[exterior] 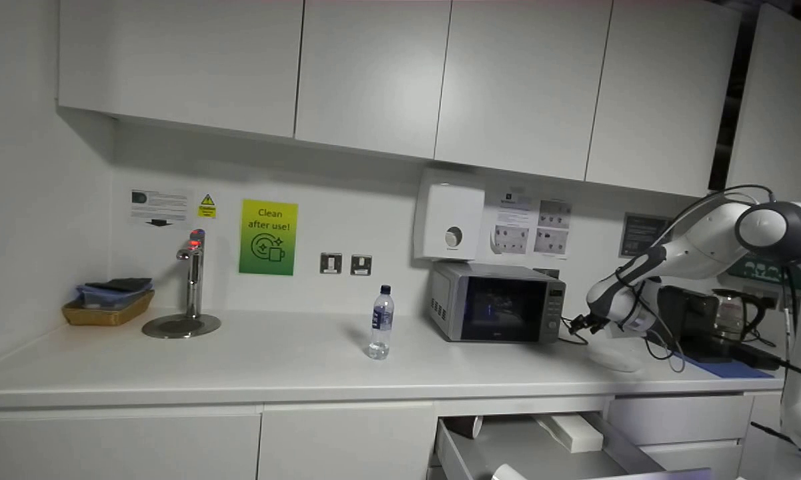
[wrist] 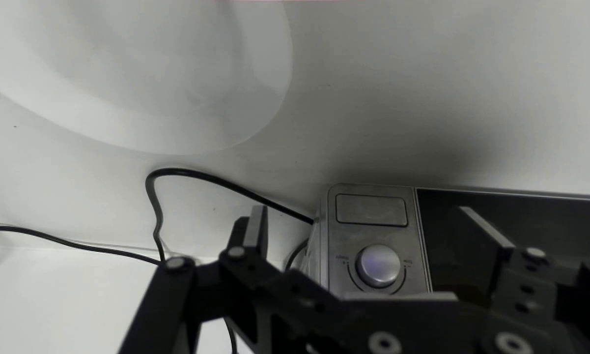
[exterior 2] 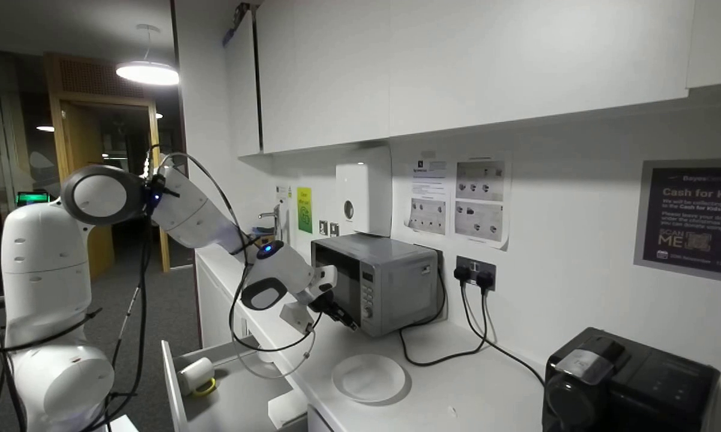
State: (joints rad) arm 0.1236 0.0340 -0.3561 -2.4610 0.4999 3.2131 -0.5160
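My gripper (wrist: 362,208) stands open, its two fingers (wrist: 257,226) wide apart with nothing held between them. Past the fingers, in the wrist view, is the silver round knob (wrist: 378,266) on the control panel of the grey microwave (wrist: 368,209). Whether a fingertip touches the panel I cannot tell. In both exterior views the gripper (exterior: 587,325) (exterior 2: 337,313) hovers by the microwave's (exterior: 503,310) (exterior 2: 396,264) control side, above the counter. The microwave door looks shut. A white plate (exterior 2: 369,377) (wrist: 177,118) lies on the counter close to the gripper.
A black cable (wrist: 191,173) runs from the microwave over the counter. Below the counter a drawer (exterior: 527,457) is pulled out, holding a white mug (exterior 2: 196,376) and a white box (exterior: 579,433). A water bottle (exterior: 381,323) stands upright left of the microwave; a black coffee machine (exterior 2: 642,384) occupies the far end.
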